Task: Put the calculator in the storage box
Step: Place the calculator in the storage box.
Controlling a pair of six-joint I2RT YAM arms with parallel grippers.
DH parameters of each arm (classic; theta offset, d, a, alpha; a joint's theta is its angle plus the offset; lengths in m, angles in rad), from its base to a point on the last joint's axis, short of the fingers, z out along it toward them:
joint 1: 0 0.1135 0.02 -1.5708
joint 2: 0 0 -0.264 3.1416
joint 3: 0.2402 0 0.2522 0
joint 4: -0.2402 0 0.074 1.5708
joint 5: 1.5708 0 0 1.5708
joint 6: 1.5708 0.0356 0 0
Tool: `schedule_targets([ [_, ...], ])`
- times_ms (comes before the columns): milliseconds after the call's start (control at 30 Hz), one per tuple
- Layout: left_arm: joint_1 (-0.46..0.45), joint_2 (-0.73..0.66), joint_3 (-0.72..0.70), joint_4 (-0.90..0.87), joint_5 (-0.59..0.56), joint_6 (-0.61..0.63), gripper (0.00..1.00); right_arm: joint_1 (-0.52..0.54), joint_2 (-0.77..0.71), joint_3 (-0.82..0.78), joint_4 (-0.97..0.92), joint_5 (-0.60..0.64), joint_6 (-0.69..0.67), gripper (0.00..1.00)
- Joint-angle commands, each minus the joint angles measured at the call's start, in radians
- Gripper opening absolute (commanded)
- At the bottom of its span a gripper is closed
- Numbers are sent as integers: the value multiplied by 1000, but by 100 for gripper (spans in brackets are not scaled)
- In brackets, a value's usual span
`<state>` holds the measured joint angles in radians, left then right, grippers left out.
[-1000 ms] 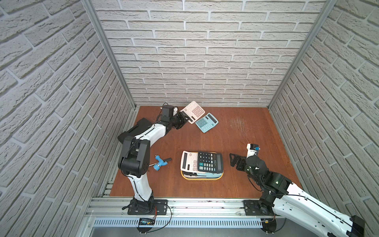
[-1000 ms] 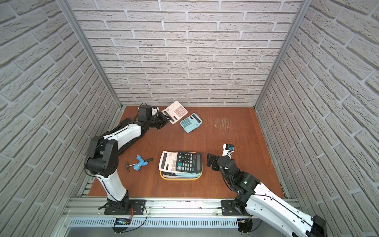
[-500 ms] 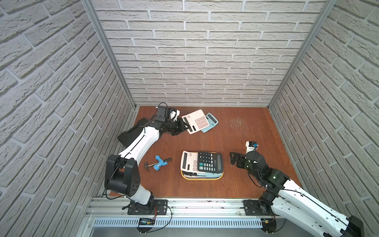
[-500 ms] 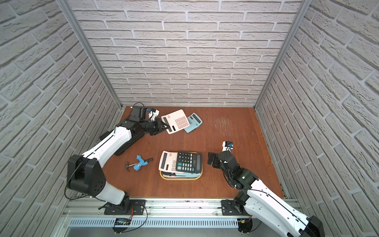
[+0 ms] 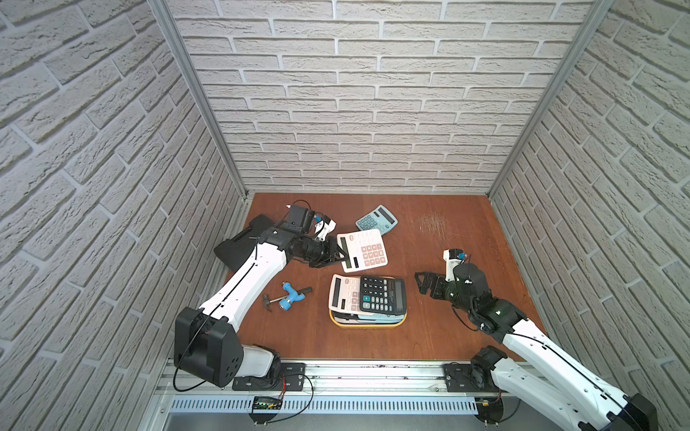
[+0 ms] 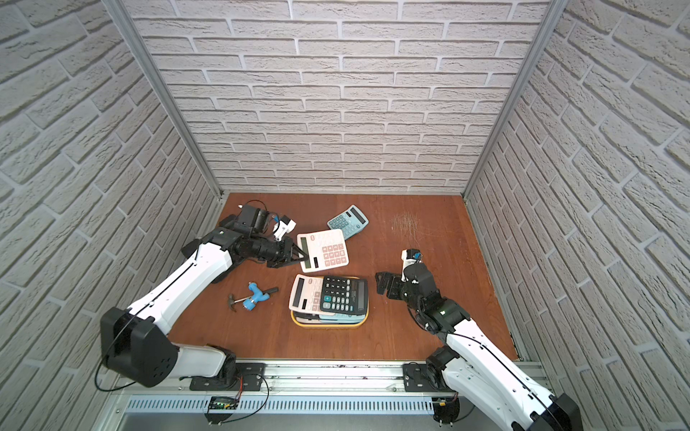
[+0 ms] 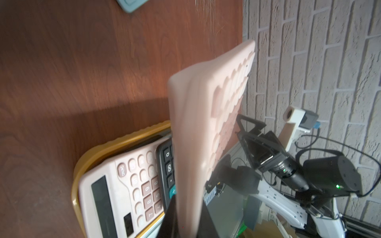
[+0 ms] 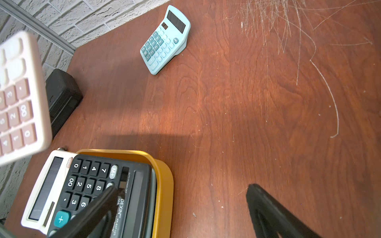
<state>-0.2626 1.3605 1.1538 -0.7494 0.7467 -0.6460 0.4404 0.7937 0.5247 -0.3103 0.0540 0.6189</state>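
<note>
Yellow storage box [image 5: 367, 324] holds stacked calculators [image 5: 381, 294]; left pincer [image 5: 340, 256] clamps a pink calculator [image 5: 364, 249], right pincer [image 5: 419, 284] gapes.

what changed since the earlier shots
The left end effector, shut on the pink calculator, carried it from beside the teal calculator toward the front, close to the storage box. Nothing was let go. The right end effector stayed open beside the box; the teal calculator and hammer kept their places.
</note>
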Motion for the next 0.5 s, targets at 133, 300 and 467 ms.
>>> schedule_targets([
  [133,-3,-98,-95,-57,101,63,0,-35,56,24,75,-112,-35,100],
  [300,-5,-138,-137,-91,112,69,0,-51,91,28,87,-140,-38,100],
  [467,-6,-160,-171,-127,105,88,0,-70,109,28,97,-162,-44,100],
])
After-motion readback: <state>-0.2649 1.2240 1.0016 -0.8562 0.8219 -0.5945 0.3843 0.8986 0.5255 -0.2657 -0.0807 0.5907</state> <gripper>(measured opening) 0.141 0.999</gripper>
